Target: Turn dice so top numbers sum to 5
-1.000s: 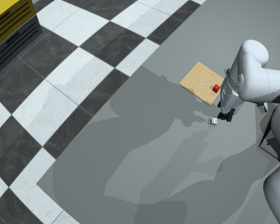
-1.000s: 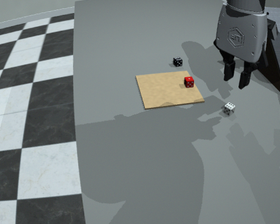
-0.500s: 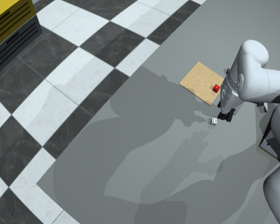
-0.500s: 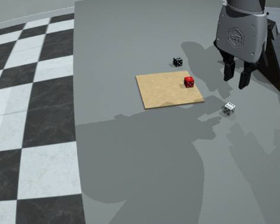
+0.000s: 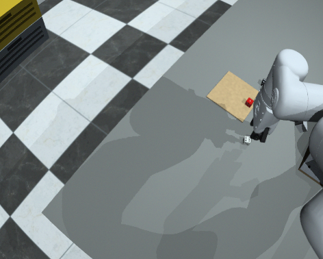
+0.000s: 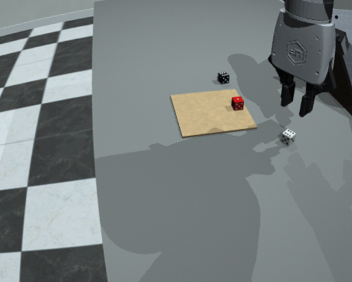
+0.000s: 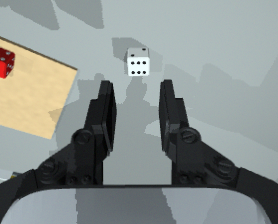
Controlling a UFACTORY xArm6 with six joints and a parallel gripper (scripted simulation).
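The arm [image 5: 297,88] is glossy white, built of thick rounded links. Its wrist housing [image 6: 303,51] is matte grey metal, embossed with a hexagonal logo and dotted with small screws along its edges. The tool [image 7: 136,117] is black: two flat-padded fingers on hinged linkages with round slotted screw heads.

A tan mat [image 6: 208,113] lies mid-frame with a red die [image 6: 237,103] on its right part (near the upper corner); the black die [image 6: 223,77] sits above it, the white die [image 6: 288,136] at lower right.
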